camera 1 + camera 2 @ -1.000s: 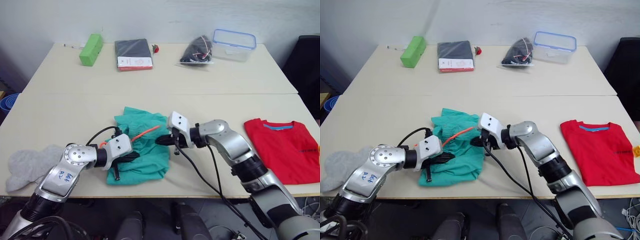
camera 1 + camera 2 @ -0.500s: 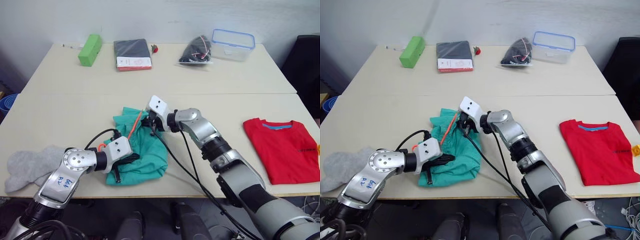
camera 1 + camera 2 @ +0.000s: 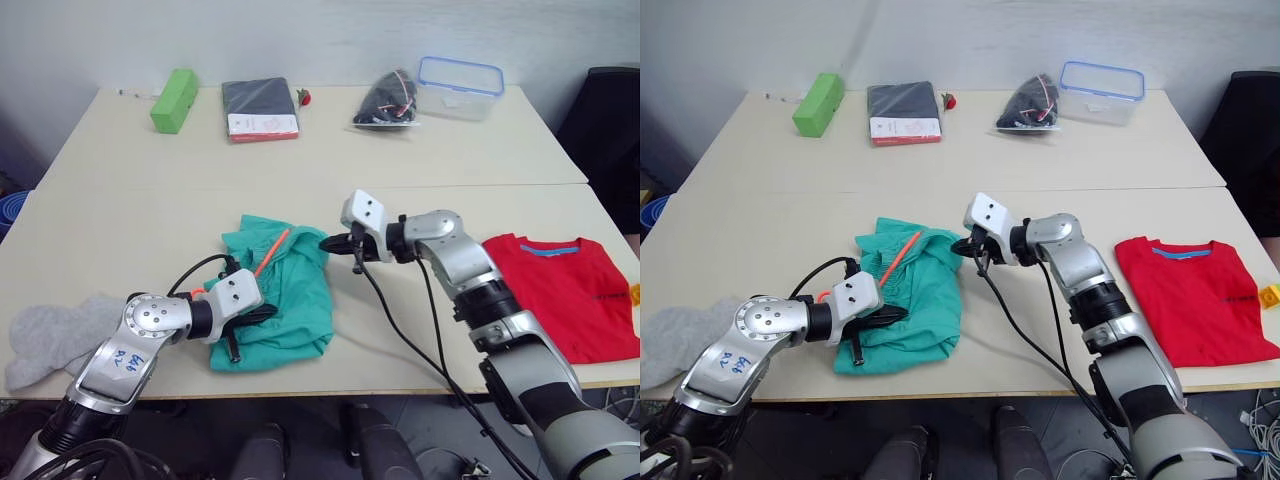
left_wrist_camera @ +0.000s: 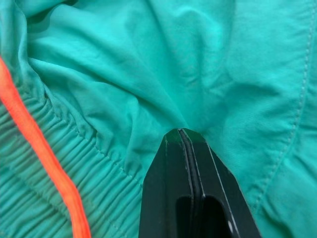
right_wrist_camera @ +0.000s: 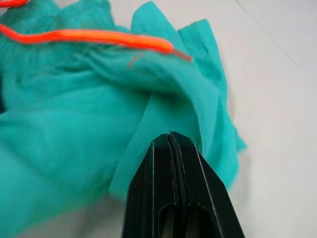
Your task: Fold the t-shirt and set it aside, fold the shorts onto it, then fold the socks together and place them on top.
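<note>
I am working on the surface (image 3: pixel 120 230), where the shorts (image 3: pixel 285 300) are lying crumpled at the middle front. For a clean fold, I am keeping one edge held: left tool (image 3: pixel 268 314) is clenched on the cloth and right tool is shut but empty.

Bare table (image 3: pixel 150 215) around shorts (image 3: pixel 290 300)

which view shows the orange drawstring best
The right wrist view: the drawstring runs long and unblocked across the shorts. The left wrist view shows a short stretch; the eye views show a thin streak.
</note>
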